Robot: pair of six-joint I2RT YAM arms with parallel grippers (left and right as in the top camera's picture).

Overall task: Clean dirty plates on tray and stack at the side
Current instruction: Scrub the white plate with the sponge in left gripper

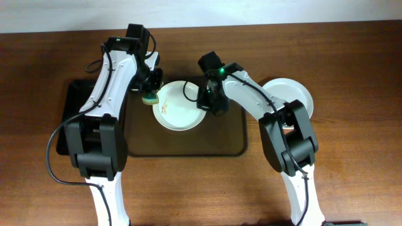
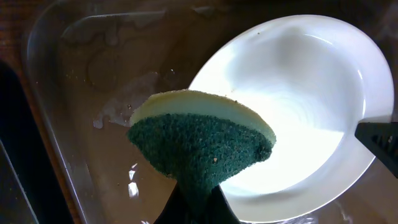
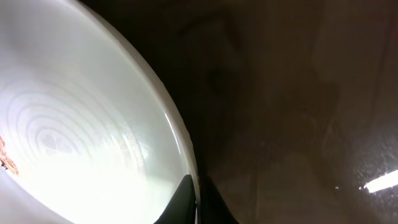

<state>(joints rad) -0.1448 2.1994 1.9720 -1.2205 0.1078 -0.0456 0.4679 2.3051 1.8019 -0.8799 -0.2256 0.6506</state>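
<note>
A white plate [image 1: 179,113] with orange-brown streaks near its left side lies on the dark-brown tray [image 1: 188,145]. My right gripper [image 1: 208,103] is shut on that plate's right rim [image 3: 180,143]. My left gripper [image 1: 151,94] is shut on a yellow and green sponge [image 2: 202,140], held just above the plate's left edge [image 2: 298,93]. More white plate [image 1: 290,94] lies on the table to the right of the tray; I cannot tell how many are stacked there.
A smaller black tray [image 1: 74,113] lies to the left of the brown tray, partly under my left arm. The brown tray's floor [image 2: 106,87] has wet smears and crumbs. Bare wooden table [image 1: 352,75] surrounds both trays.
</note>
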